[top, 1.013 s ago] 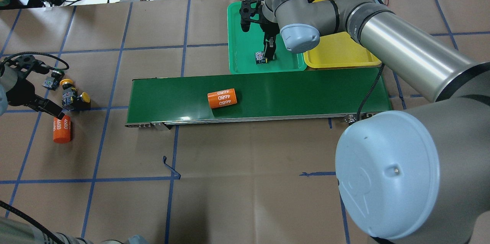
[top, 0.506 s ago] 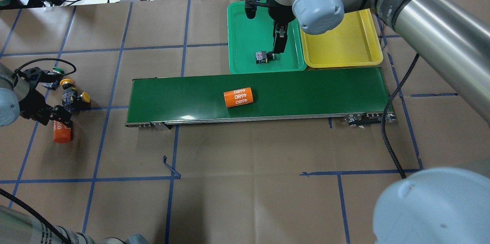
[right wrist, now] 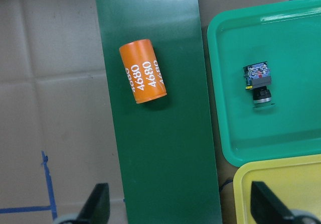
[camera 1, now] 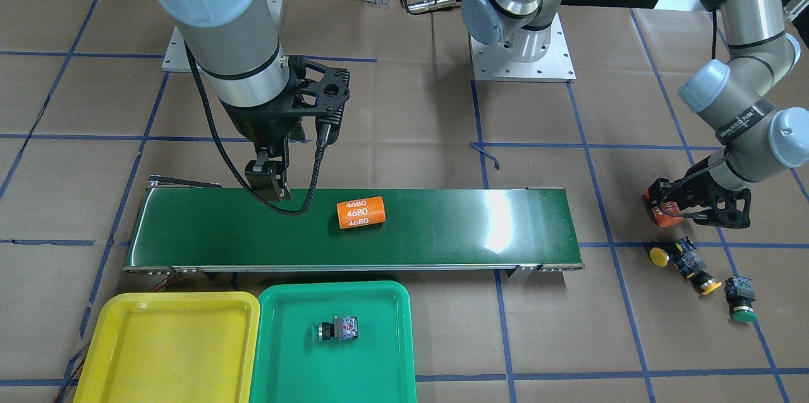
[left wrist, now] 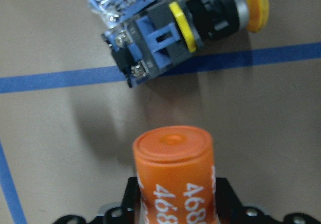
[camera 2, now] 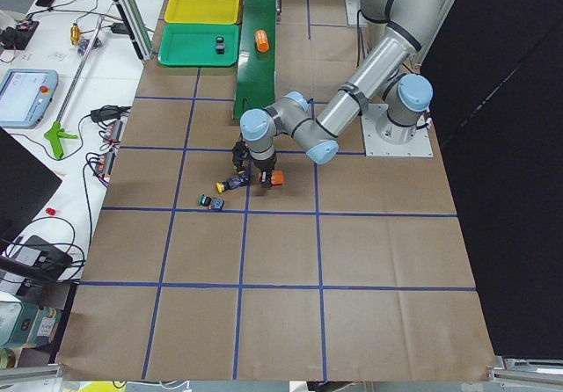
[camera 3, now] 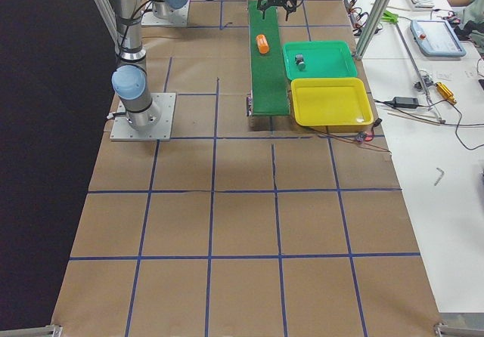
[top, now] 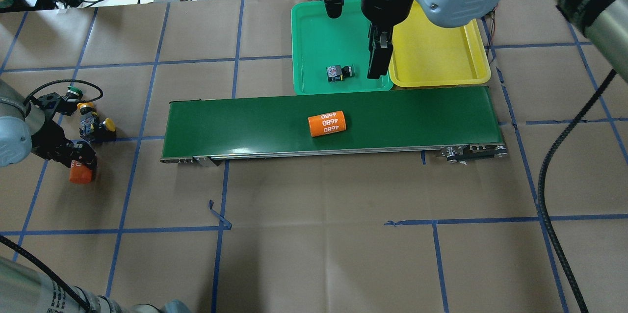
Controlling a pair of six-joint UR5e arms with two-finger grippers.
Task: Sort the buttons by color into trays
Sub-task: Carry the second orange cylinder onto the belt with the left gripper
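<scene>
One button (top: 339, 73) lies on its side in the green tray (top: 314, 23), also in the right wrist view (right wrist: 258, 81). The yellow tray (top: 441, 58) beside it holds nothing. My right gripper (top: 375, 72) hangs open and empty above the trays' shared edge, clear of that button. At the far left, two yellow-capped buttons (top: 105, 126) (top: 84, 105) and a green-capped one (top: 73, 90) lie on the paper. Just in front of them my left gripper (top: 78, 160) is closing on an orange "4680" cylinder (left wrist: 173, 153).
A long dark-green conveyor belt (top: 245, 126) runs across the middle, in front of the trays, with a second orange cylinder (top: 327, 123) lying on it. Cables and boxes sit beyond the table's far edge. Bare brown paper with blue tape lines covers the near half.
My right gripper rose off the button in the green tray and shifted right. The belt's cylinder travelled right. My left gripper came down over the floor cylinder and began closing on it.
</scene>
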